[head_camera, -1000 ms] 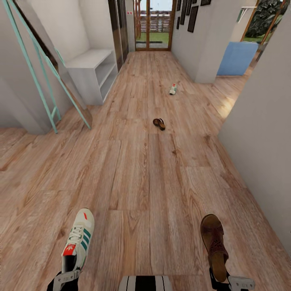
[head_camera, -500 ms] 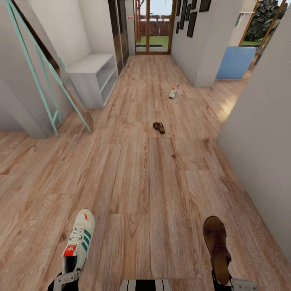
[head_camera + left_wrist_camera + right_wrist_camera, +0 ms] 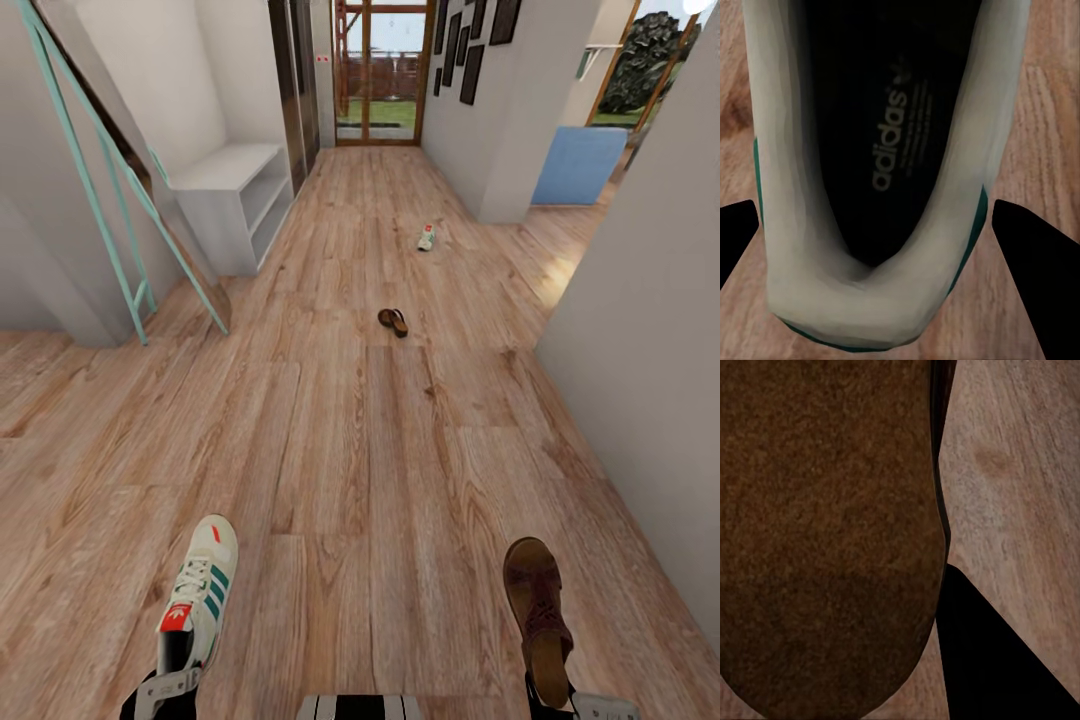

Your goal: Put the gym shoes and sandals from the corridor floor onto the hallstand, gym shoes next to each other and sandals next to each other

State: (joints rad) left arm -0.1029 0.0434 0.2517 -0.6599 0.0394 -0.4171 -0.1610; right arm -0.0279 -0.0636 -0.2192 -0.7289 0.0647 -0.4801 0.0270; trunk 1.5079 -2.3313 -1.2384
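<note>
Left gripper (image 3: 165,690) clamped on gym shoe (image 3: 198,592) heel; toe cantilevered well ahead of jaws. Right gripper (image 3: 590,706) clamped on sandal (image 3: 537,615) heel likewise. Risk: slip or droop in transit. Second sandal (image 3: 393,320), second gym shoe (image 3: 426,237) on corridor floor (image 3: 360,440), far ahead.

Both arms are reaching forward and low at the near edge of the head view, one to each side of the trunk. The left end effector (image 3: 168,690) is gripping the heel of a gym shoe (image 3: 198,592), its dark fingers (image 3: 1035,255) flanking the heel in the left wrist view. The right end effector (image 3: 590,708) is holding a sandal (image 3: 537,615) by its heel end, one dark finger (image 3: 990,660) lying beside the sole.
</note>
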